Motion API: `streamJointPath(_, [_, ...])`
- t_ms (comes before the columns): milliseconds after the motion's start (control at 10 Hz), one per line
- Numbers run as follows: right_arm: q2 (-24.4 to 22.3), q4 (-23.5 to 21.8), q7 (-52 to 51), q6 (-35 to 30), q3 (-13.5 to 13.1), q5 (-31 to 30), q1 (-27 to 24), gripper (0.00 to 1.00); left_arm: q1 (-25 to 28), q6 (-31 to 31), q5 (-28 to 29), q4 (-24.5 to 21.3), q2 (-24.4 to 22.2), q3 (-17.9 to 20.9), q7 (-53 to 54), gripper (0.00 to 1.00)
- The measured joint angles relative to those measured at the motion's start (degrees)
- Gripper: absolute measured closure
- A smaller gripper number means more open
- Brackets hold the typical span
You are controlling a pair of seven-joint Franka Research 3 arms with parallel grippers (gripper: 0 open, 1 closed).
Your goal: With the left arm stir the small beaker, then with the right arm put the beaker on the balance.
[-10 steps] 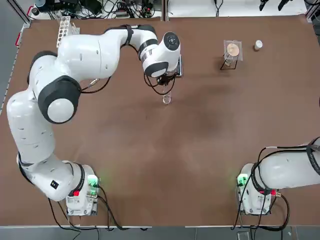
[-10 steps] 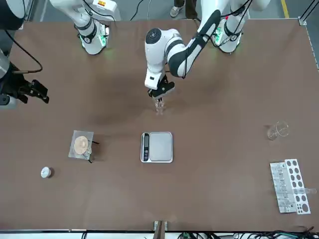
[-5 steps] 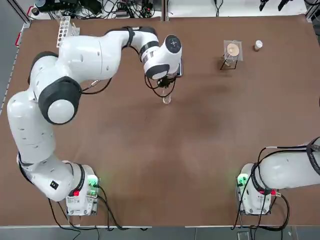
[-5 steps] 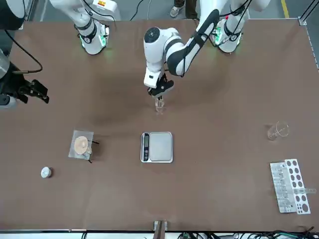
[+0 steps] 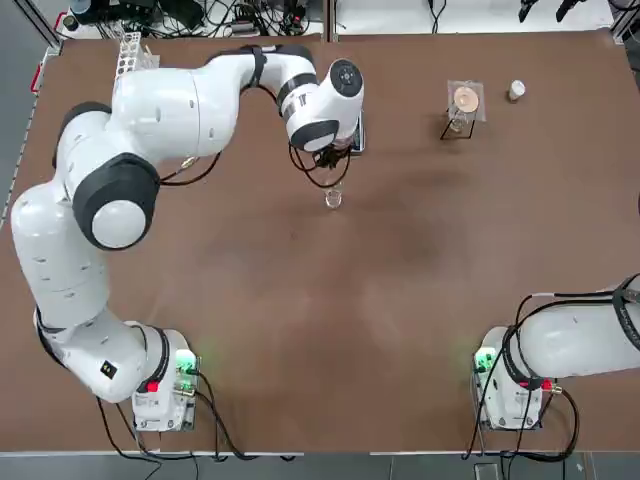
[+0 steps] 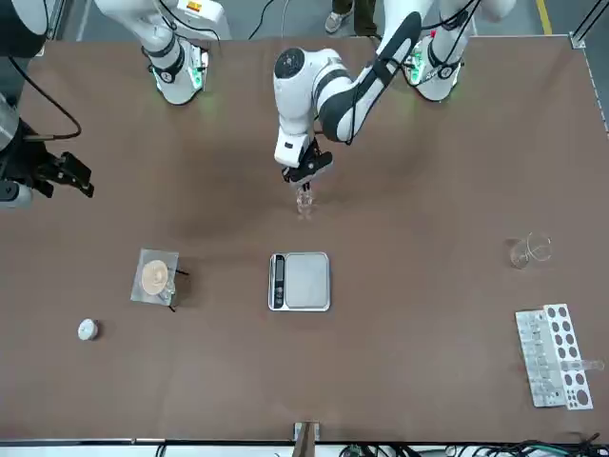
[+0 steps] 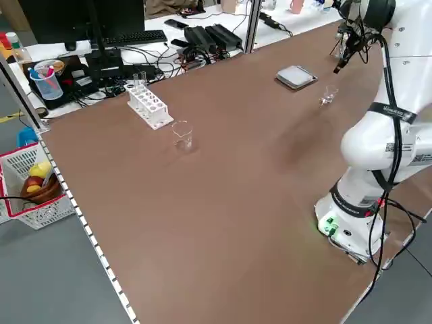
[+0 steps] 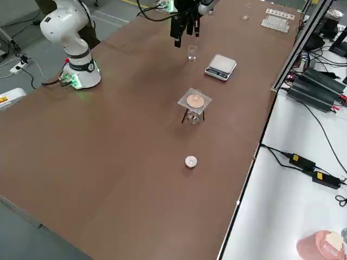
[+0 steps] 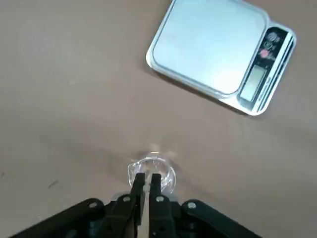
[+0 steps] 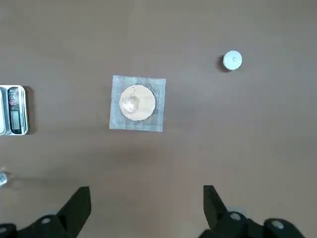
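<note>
Beaker [image 6: 304, 202] behind balance [image 6: 307, 282], tripod [image 6: 170, 291] left of balance, rack [image 6: 549, 357] right.

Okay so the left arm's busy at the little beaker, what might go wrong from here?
The left pincer is shut right over the small beaker, so a sideways drift might knock that light glass over.

The beaker is clear against the brown table, so the right pincer, open and away from it, may misjudge its grip.

The balance sits close by; a careless swing could bump it.

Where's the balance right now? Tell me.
In the front view, the balance sits mid-table, between the small beaker on the robot's side and the table's far edge.
</note>
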Motion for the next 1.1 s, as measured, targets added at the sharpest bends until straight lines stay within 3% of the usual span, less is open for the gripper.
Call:
streamJointPath(300, [0.00,0.01,-0.04,0.00,0.27,0.00,0.03,0.00,0.37,-1.44,-2.32,1.10,-1.23,0.02,0.02,0.93])
streamJointPath(800, [-0.02,0.22,-0.69,-0.54,0.92,0.01,0.17,0.00,0.26,-9.09,-4.35,4.91,-1.66,-1.23,0.75,0.93])
streamJointPath(1100, [-0.09,0.33,-1.94,-0.91,1.13,0.05,0.47,0.00,2.32,-13.13,-9.06,6.96,-3.73,-1.34,6.38,0.93])
